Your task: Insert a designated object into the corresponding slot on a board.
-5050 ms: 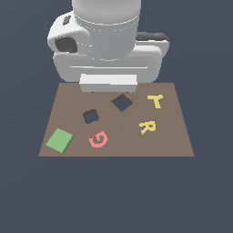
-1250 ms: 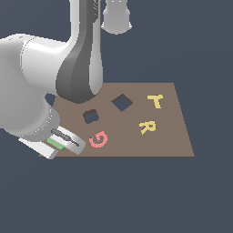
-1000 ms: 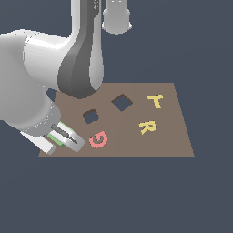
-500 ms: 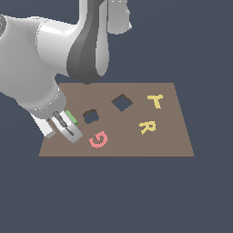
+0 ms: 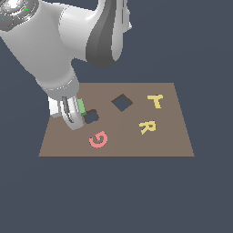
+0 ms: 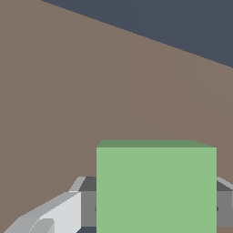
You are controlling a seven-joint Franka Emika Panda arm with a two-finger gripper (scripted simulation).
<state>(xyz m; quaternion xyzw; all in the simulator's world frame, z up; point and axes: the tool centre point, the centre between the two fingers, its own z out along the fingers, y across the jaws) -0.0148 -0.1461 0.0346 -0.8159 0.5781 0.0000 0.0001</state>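
The arm (image 5: 63, 41) leans over the board's (image 5: 173, 136) nine o'clock side. The diamond slot (image 5: 122, 102) lies toward three o'clock of the wavy hole (image 5: 91, 116). The gripper (image 5: 75, 113) is clamped on the green block (image 6: 156, 189), held clear of the board, probably so it can travel to the slot.

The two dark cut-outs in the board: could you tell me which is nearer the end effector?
The wavy-edged hole, right beside the end effector; the diamond slot lies farther off.
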